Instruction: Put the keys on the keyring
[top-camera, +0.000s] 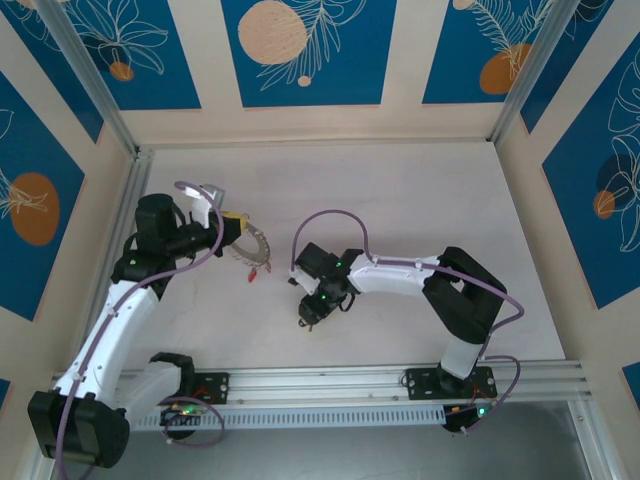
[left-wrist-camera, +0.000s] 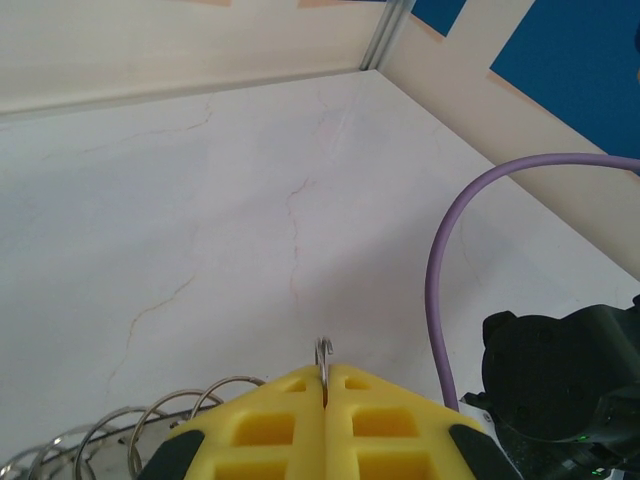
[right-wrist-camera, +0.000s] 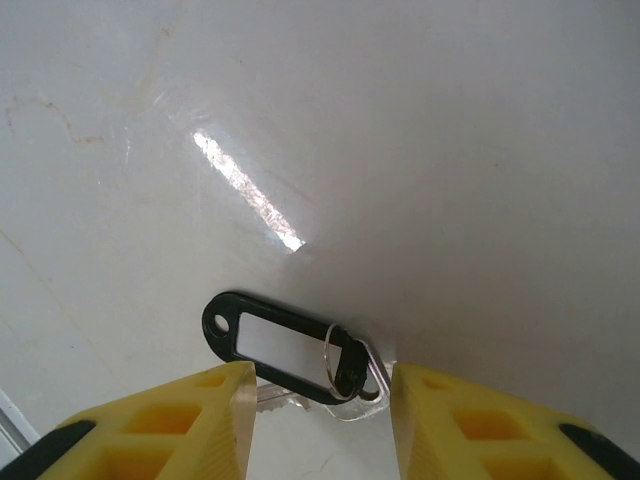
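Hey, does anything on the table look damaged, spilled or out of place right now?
Nothing spilled or askew. Two small oddities: thin crack-like lines wander across the table ahead of the left gripper, which pinches a wire ring, and a shiny streak, maybe tape or glare, lies beyond the black key tag. Neither clearly looks like damage.

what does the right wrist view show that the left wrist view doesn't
Right wrist: a white-labelled black key tag lying between the open yellow fingers of the right gripper. Left wrist: the left gripper shut on a thin metal ring, silvery loops trailing at lower left, plus a purple cable. Both: the pale table and yellow fingers.
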